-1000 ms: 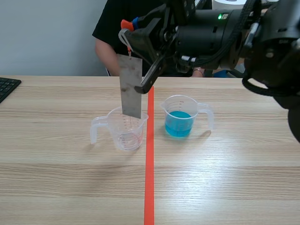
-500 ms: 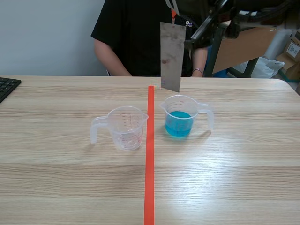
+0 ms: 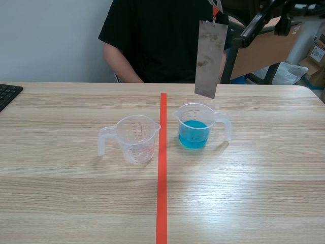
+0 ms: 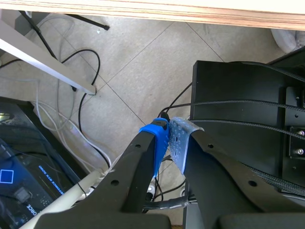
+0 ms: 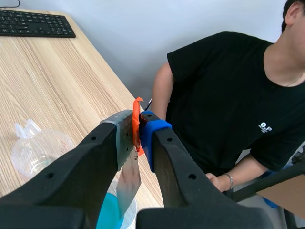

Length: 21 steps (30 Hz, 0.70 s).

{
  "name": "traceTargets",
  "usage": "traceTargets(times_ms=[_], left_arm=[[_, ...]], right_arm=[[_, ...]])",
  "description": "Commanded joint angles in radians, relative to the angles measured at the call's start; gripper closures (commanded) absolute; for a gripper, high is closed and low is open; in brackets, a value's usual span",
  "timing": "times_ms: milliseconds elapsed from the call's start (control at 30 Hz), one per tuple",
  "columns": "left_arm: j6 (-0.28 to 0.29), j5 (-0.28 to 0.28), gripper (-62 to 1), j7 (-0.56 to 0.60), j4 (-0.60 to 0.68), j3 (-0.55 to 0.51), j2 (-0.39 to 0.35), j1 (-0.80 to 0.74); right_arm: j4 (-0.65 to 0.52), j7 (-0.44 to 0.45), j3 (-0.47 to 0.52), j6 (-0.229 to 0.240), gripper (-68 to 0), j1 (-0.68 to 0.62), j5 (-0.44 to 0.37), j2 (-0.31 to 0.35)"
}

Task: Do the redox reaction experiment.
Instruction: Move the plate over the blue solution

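Right gripper (image 5: pixel 137 130) clamps metal plate (image 3: pixel 209 60) by its orange tab (image 5: pixel 137 114); plate hangs above the blue-liquid cup (image 3: pixel 195 128), apparently clear of it. Left gripper (image 4: pixel 170 142) closed, empty.

My right pincer (image 5: pixel 138 123) is black, with one blue pad (image 5: pixel 152 128) and one pale grey pad (image 5: pixel 125 136). The metal strip (image 3: pixel 210 58) is dull grey, mottled with darker brownish blotches, and the tag (image 5: pixel 137 119) at its top is orange-red. My left pincer (image 4: pixel 170 132) is black too; one of its pads is blue and the other pale grey, patterned with small dots. The cup of blue liquid (image 3: pixel 195 124) is clear plastic. The empty cup (image 3: pixel 136 138) is clear with faint red markings. The worktop (image 3: pixel 76 178) is light wood grain, crossed by an orange-red tape line (image 3: pixel 162 168). The keyboard (image 3: pixel 7 94) is black. The person's shirt (image 5: pixel 228 95) is black with small white lettering.
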State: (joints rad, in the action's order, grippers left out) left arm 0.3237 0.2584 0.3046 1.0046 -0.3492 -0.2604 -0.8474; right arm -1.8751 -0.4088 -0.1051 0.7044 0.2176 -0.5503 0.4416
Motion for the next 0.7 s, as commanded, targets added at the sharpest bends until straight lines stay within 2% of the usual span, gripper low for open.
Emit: traceTargets(times_ms=[0, 267, 433, 667], left_arm=[[0.005, 0.006, -4.9, 0.01, 0.011, 0.001, -0.003, -0.003], [0.005, 0.006, -4.9, -0.017, 0.011, 0.001, -0.003, -0.002], [0.004, 0.007, -4.9, -0.008, 0.011, 0.001, -0.003, 0.001], [0.004, 0.006, -4.9, -0.018, 0.011, 0.001, -0.003, 0.003]], right_arm=[[0.016, 0.015, 0.002, 0.0, -1.7, 0.018, -0.019, 0.015], [0.087, 0.044, 0.001, 0.01, -1.7, 0.048, -0.027, 0.016], [0.142, 0.056, -0.001, 0.041, -1.7, 0.089, -0.027, 0.012], [0.225, 0.067, -0.011, 0.041, -1.7, 0.137, -0.037, 0.001]])
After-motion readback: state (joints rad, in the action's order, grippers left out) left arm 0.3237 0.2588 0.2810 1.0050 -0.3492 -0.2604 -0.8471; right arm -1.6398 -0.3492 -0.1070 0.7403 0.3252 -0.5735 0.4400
